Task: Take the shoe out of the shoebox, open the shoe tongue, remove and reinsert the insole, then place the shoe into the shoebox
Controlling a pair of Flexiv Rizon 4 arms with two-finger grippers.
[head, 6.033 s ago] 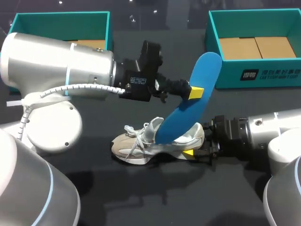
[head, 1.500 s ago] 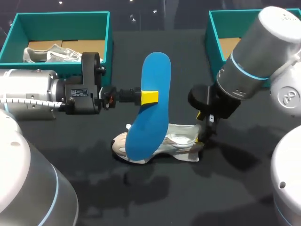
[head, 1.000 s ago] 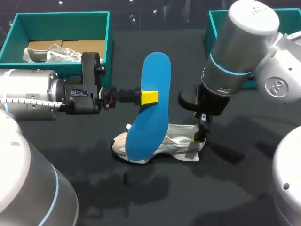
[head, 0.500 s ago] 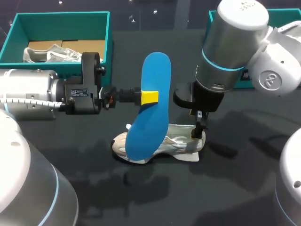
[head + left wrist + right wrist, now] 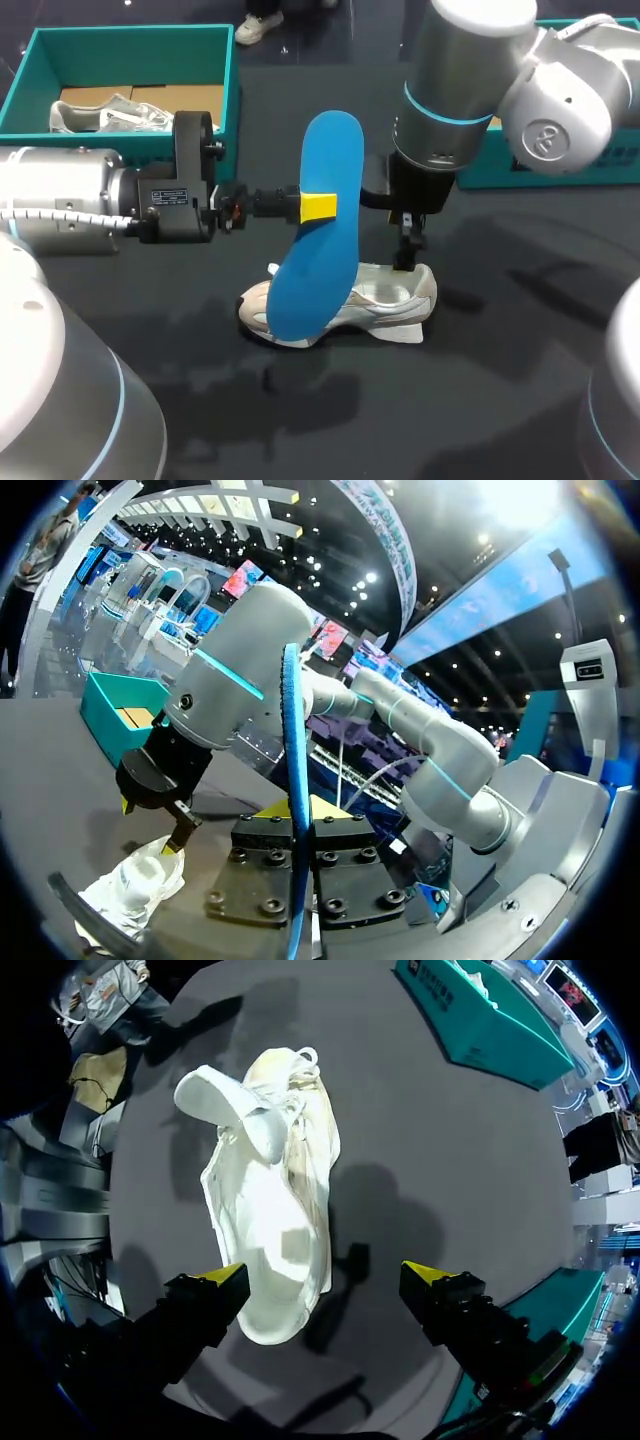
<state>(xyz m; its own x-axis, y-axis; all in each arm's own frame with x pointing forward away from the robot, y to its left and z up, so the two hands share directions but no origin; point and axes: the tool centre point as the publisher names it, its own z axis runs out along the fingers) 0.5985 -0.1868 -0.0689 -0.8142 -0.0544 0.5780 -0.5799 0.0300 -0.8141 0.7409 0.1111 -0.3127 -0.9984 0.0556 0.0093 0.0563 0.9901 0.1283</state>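
My left claw (image 5: 318, 207) sits at the middle of the frame in the head view, closed on the blue insole (image 5: 318, 240), which stands nearly upright with its rounded end up and its lower end in front of the shoe (image 5: 390, 298). In my left wrist view the insole (image 5: 294, 760) shows edge-on, pinched between both yellow tips of that claw (image 5: 297, 808). The pale shoe stands on its sole on the dark table (image 5: 500, 390), just below centre of the frame, with its toe toward the left. My right arm comes in from the upper right and points down, so my right claw (image 5: 405, 255) hangs just over the heel end of the shoe. In my right wrist view this claw (image 5: 328, 1280) is spread wide and grips nothing. The shoe (image 5: 268, 1200) lies under it with the tongue flipped out and the heel nearer one finger than the other. The left shoebox (image 5: 130, 38) stands at the upper left of the head view with a second shoe (image 5: 105, 112) inside. The right shoebox (image 5: 620, 160) stands at the upper right, mostly hidden behind my right arm.
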